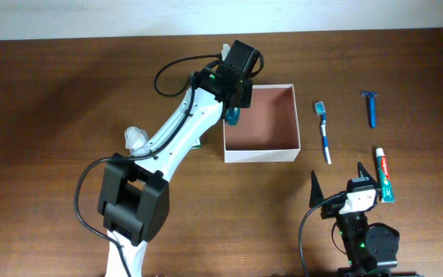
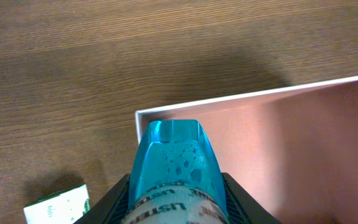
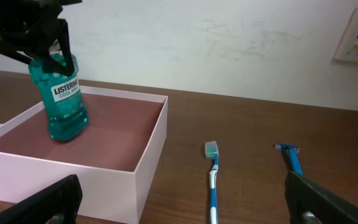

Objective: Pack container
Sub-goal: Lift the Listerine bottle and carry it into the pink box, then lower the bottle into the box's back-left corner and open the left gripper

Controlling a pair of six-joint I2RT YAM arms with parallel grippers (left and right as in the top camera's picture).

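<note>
Mouthwash bottle [image 3: 64,102] held at the left wall of the container [image 1: 261,155].
The left jaws are clamped on the bottle's upper part, its long axis near upright. The container is set on the bench [image 1: 52,92], its open inside lying just right of the bottle. The right jaws are spread wide and empty, well apart from it.

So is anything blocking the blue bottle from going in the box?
Nothing visible does. The left gripper holds the mouthwash bottle right at the container's left wall, and its inside looks bare.
</note>
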